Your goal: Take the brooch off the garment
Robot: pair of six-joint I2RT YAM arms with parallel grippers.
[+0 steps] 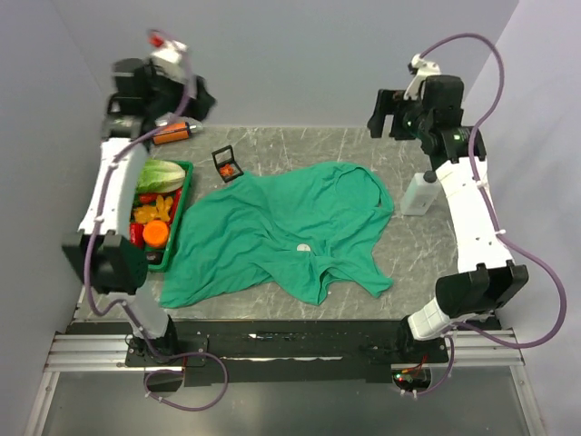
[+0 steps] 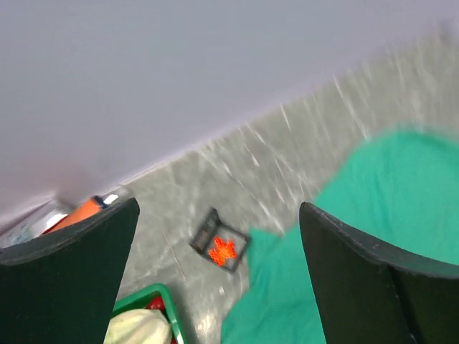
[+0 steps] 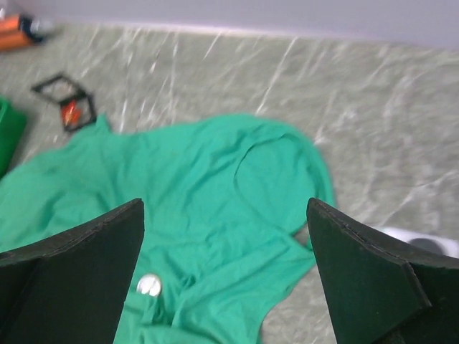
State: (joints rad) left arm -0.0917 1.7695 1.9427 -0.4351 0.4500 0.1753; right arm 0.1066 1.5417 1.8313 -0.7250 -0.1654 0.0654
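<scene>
The teal-green T-shirt [image 1: 290,227] lies wrinkled and spread on the grey table; it also shows in the left wrist view [image 2: 387,186] and the right wrist view [image 3: 215,186]. The orange star-shaped brooch [image 1: 228,169] sits in a small black open case at the shirt's far left corner, off the cloth; it shows in the left wrist view [image 2: 221,251] and the right wrist view [image 3: 70,112]. A small silver disc [image 1: 304,246] lies on the shirt's middle. My left gripper [image 1: 195,95] and right gripper [image 1: 388,113] are open, empty and raised high over the table's far side.
A green basket [image 1: 184,195] of vegetables stands left of the shirt. An orange and black tool [image 1: 172,133] lies at the far left by the wall. A white bottle [image 1: 419,193] stands right of the shirt.
</scene>
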